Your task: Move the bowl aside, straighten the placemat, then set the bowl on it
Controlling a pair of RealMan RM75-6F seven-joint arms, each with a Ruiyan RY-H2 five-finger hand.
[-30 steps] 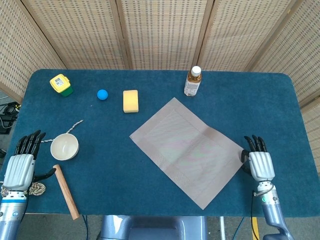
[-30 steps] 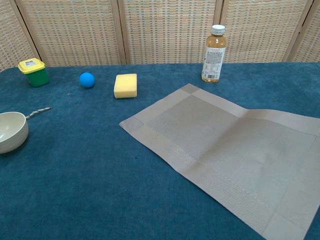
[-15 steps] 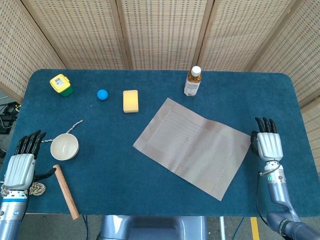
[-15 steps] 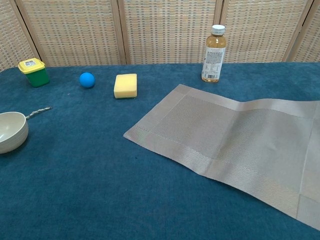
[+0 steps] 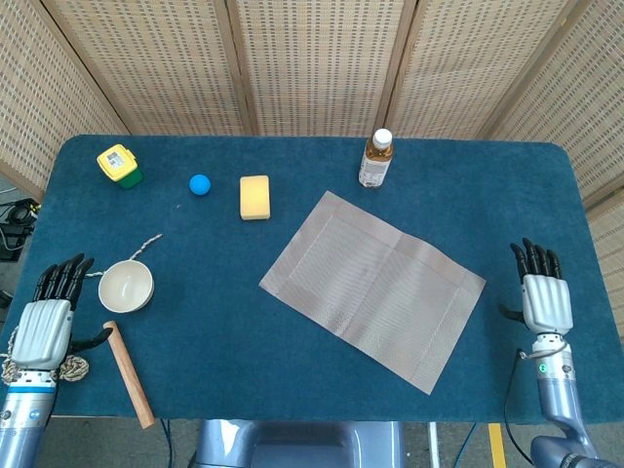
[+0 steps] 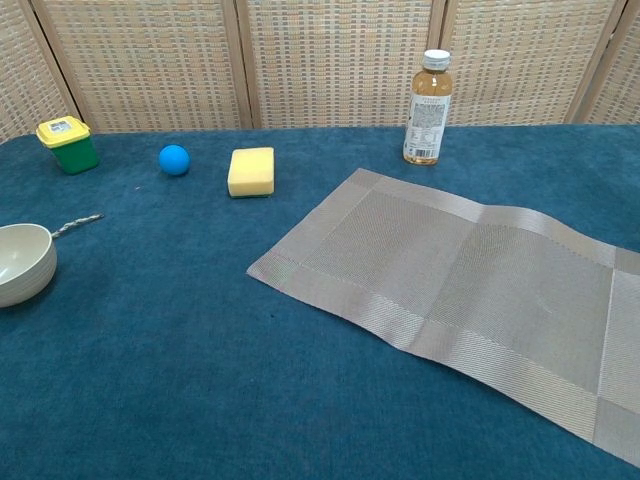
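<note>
The white bowl (image 5: 127, 286) (image 6: 22, 262) stands on the blue table at the left, apart from the mat. The grey placemat (image 5: 372, 289) (image 6: 455, 293) lies flat right of centre, still turned at an angle to the table edges. My left hand (image 5: 44, 325) hovers at the near left corner, fingers apart, holding nothing, a short way left of the bowl. My right hand (image 5: 544, 296) is at the right edge, fingers spread, clear of the mat's right corner. Neither hand shows in the chest view.
Along the back stand a drink bottle (image 5: 375, 159), a yellow sponge (image 5: 254, 196), a blue ball (image 5: 200, 184) and a yellow-green tub (image 5: 119, 165). A wooden stick (image 5: 129, 373), a coil of rope (image 5: 70, 368) and a twisted rope end lie near the bowl.
My right hand turned the placemat anticlockwise, then let go and drew back to the right edge. The mat now lies flat. The left hand and bowl have not moved.
</note>
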